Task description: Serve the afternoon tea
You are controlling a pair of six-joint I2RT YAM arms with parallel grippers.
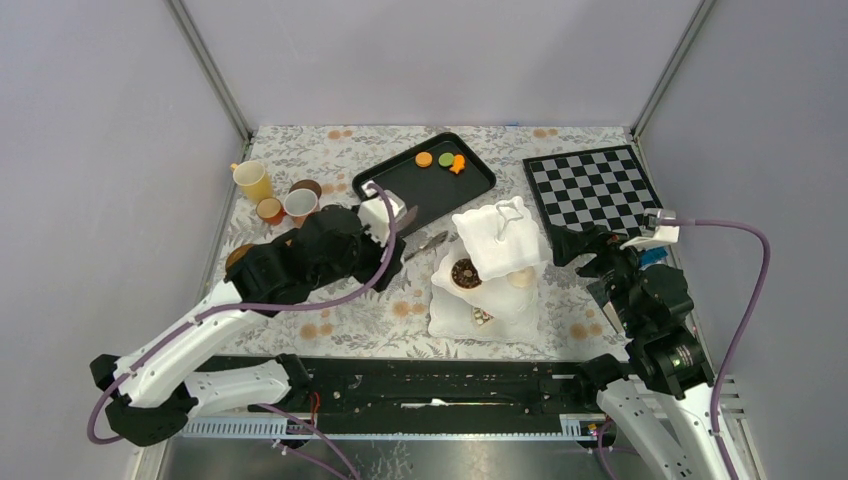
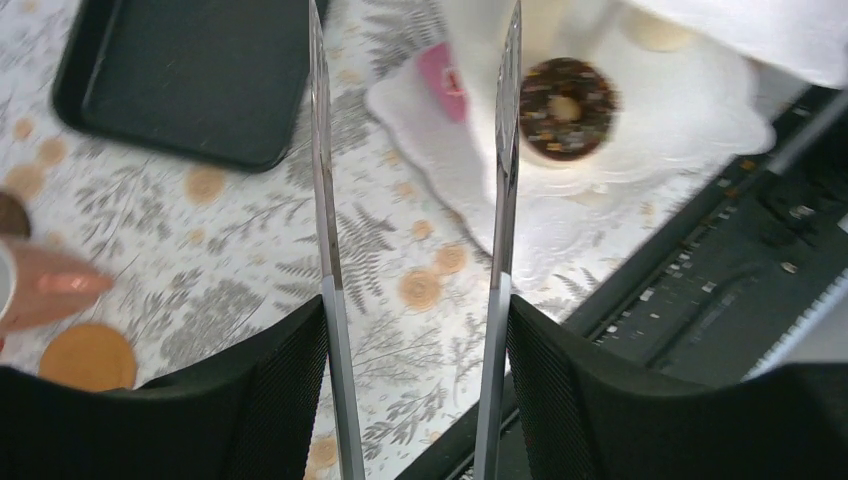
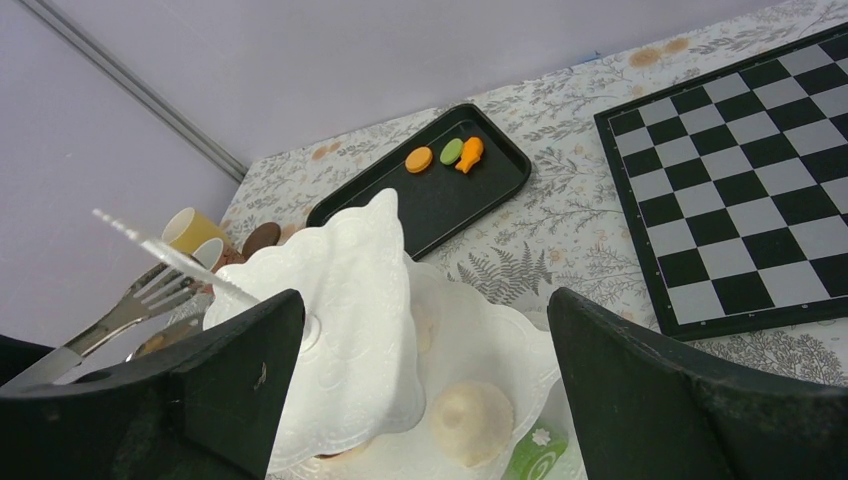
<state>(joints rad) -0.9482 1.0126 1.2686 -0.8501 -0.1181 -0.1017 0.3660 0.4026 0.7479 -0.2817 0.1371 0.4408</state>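
Note:
The white three-tier stand [image 1: 497,262] stands at centre right. A chocolate donut [image 1: 466,273] and a cream cake [image 1: 521,278] lie on its middle tier. A pink cake [image 2: 440,68] and a green roll [image 3: 535,450] lie lower down. An orange macaron [image 1: 424,159], a green macaron [image 1: 446,159] and an orange fish cake [image 1: 458,165] lie on the black tray [image 1: 400,190]. My left gripper [image 1: 385,215] is partly open around the silver tongs [image 2: 322,180], whose blades are apart and empty, left of the stand. My right gripper [image 1: 580,245] is open, right of the stand.
A yellow cup [image 1: 252,181], a white cup [image 1: 300,204] and two brown cups [image 1: 270,210] stand at the far left. A brown saucer [image 1: 238,256] lies beside my left arm. A chessboard [image 1: 595,185] lies at the back right. Grey walls enclose the table.

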